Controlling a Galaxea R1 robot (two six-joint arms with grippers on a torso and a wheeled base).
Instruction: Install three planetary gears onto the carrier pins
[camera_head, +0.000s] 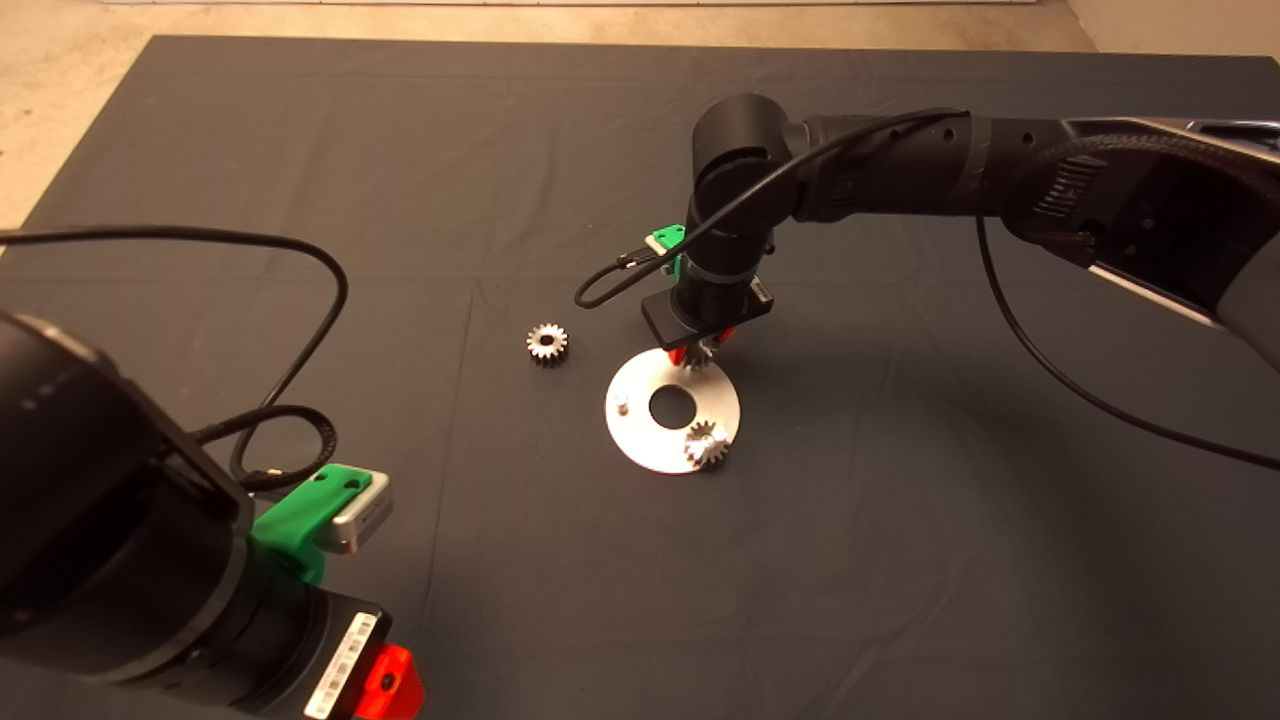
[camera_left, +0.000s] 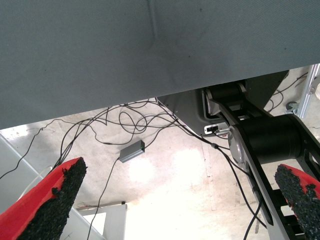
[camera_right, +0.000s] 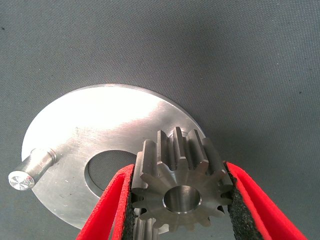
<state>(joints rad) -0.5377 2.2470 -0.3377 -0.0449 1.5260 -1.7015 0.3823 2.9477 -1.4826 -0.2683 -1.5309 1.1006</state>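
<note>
Dark grey mat (camera_head: 300, 150) carried a flat silvery round disc (camera_head: 640, 440): one small toothed steel gear (camera_head: 706, 444) seated, a spare gear (camera_head: 547, 343) nearby, the right gripper (camera_head: 700, 352) above the rim. Left wrist: left gripper (camera_left: 175, 200) parked, fingers spread wide over floor cables. Right wrist: red fingers (camera_right: 107, 210) clamped a gear (camera_right: 177, 187) — bore upward, presumably for alignment — beside a bare silver pin (camera_right: 31, 167).

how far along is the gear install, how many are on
One gear already sits on the disc, apparently on its pin. The right gripper holds a second gear over the disc's far edge, not yet released. A third gear lies on the mat and one pin is bare. The left gripper waits, open.
</note>
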